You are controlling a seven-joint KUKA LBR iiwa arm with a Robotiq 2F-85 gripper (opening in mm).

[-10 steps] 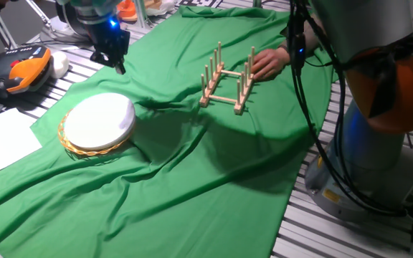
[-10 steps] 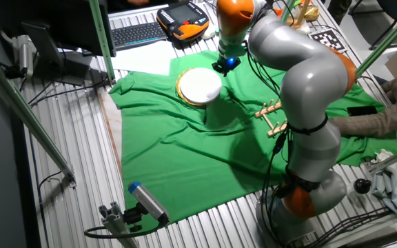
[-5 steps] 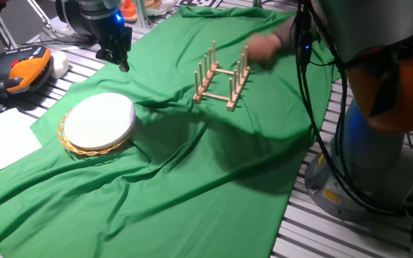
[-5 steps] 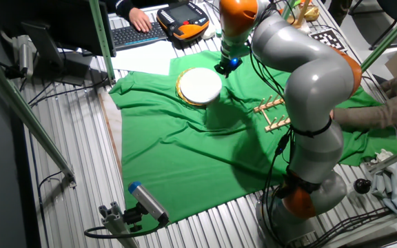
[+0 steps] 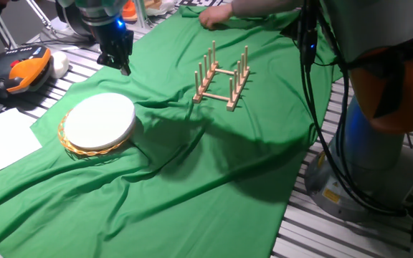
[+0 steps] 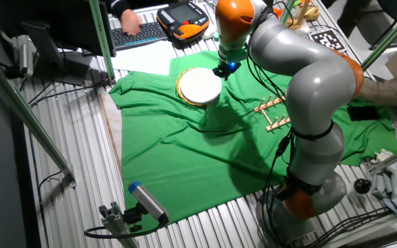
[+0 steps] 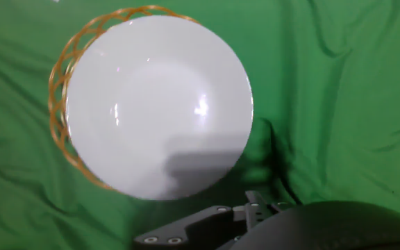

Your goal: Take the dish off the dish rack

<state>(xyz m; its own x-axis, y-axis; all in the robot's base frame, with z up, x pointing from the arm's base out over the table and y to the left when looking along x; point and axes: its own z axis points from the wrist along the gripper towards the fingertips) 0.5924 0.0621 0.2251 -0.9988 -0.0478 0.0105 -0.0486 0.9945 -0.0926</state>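
The dish (image 7: 157, 104) lies flat on a round wicker mat (image 7: 68, 69), its rim overhanging the mat on the side toward the dish rack (image 5: 221, 77). The rack stands well apart from the dish on the green cloth (image 5: 214, 172), and its pegs hold nothing, so the dish is already off it.

The tool (image 5: 119, 59) hangs roughly above the edge of the dish, on the side toward the rack, and carries nothing. Its fingers are together; the hand view looks straight down on the dish.

Judged from this, what remains is only to back away cleanly. Doing that well means rising straight up from the dish before any sideways travel, so that nothing brushes the overhanging rim and tips the dish off the mat. The cloth is wrinkled around the mat, so a low sweep could drag a fold and shift both. A person's hand (image 5: 217, 14) rests on the cloth beyond the rack; the arm should keep clear of that side.
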